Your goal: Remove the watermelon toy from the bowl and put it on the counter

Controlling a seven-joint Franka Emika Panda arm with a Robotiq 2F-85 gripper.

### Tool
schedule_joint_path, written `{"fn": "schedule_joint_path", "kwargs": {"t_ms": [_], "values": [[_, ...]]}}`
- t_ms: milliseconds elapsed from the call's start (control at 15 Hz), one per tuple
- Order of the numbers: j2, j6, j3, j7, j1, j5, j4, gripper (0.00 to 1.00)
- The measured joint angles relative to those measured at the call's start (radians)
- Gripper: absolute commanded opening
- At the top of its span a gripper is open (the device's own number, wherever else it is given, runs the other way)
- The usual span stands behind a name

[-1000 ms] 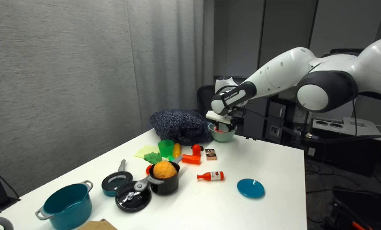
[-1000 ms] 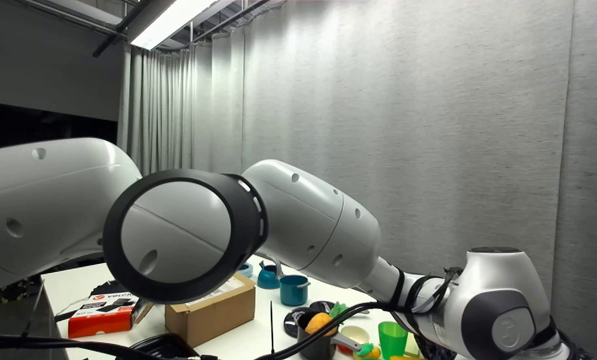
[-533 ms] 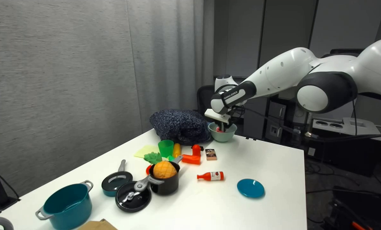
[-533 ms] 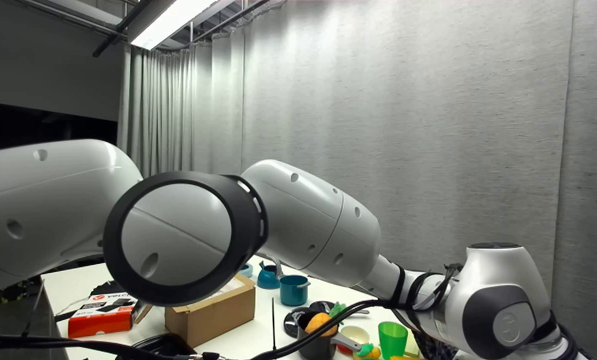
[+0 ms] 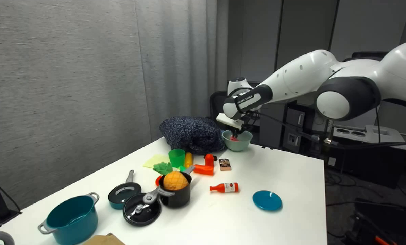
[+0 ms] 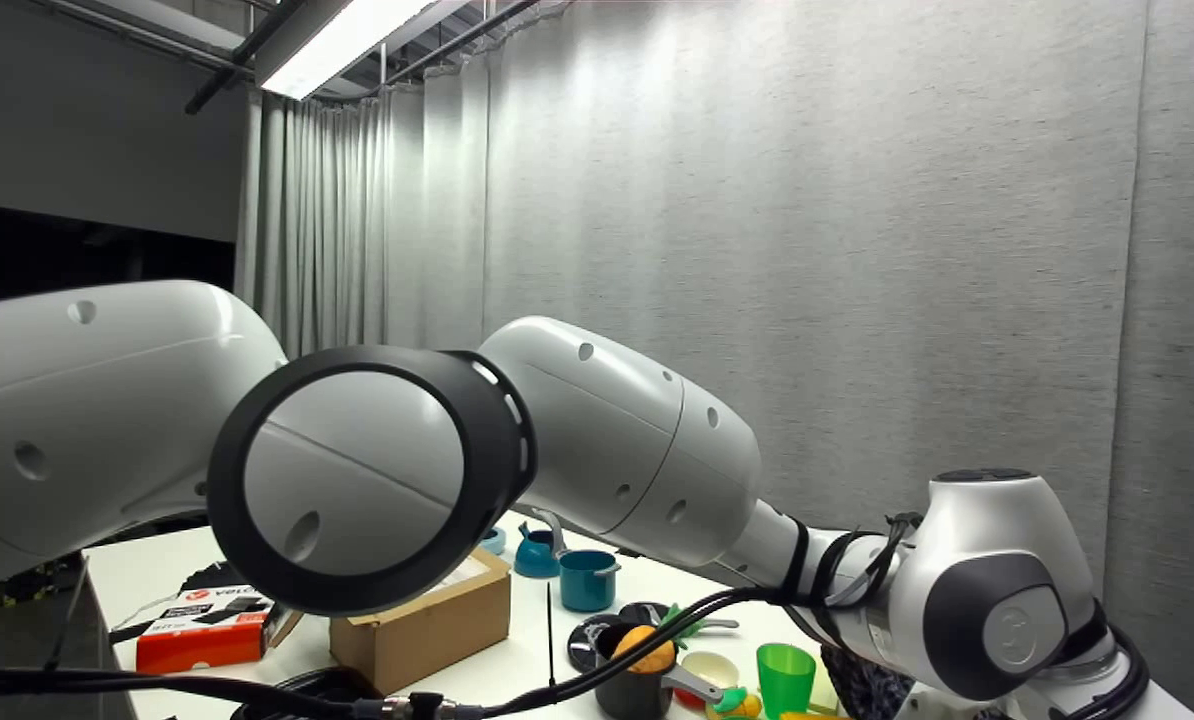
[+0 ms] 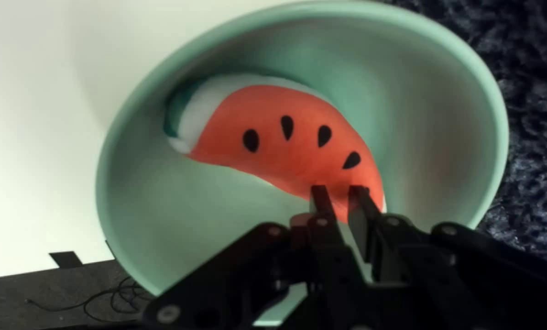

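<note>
Two dark fingertips [image 7: 319,198] of my hand [image 7: 339,193] stand close together over one end of the red, soft-looking watermelon-slice toy [image 7: 296,158], the one with black seeds and a white-and-green rind; red shows in the narrow gap between them, but whether they pinch the toy or only hang above it I cannot tell. The toy lies inside the round pale teal-green bowl [image 7: 182,220], its other end near the wall. Should that prove a bite, it would be on one end only, so I'd expect the toy to swing, catch on the rim [image 7: 328,8] and slip back, or drag the bowl along; should it prove no bite, I'd lift nothing. A dragged bowl worries me most: the edge of the smooth white counter [image 7: 30,137] runs just beside it, with dark grey floor [image 7: 8,293] past that, and a speckled navy fabric heap [image 7: 534,192] crowds another side. So I'd want to go straight up over the rim before any sideways travel. Farther out, in an exterior view, the small dark-topped flat box [image 5: 224,164] and the red bottle with a white label [image 5: 224,187] border my route; a wide stretch of counter lies from the bowl toward the flat round blue disc [image 5: 267,200], and I'd aim there, keeping well inside the counter's side edge. Farthest off, the deep black pot [image 5: 182,196] holding an orange ball-shaped fruit [image 5: 175,180] marks room I'd leave alone.
</note>
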Motion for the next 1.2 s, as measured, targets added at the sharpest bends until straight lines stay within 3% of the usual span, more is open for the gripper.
{"fn": "schedule_joint_path", "kwargs": {"t_ms": [400,533,667,800,1200], "values": [[0.000,-0.063,0.046,-0.137,-0.025,0.000,0.011,0.94],[0.000,-0.106,0.057,-0.188,-0.036,0.000,0.017,1.00],[0.000,-0.135,0.058,-0.213,-0.041,0.000,0.020,0.72],[0.000,-0.140,0.058,-0.217,-0.043,0.000,0.022,0.65],[0.000,-0.140,0.058,-0.217,-0.050,0.000,0.034,0.17]]}}
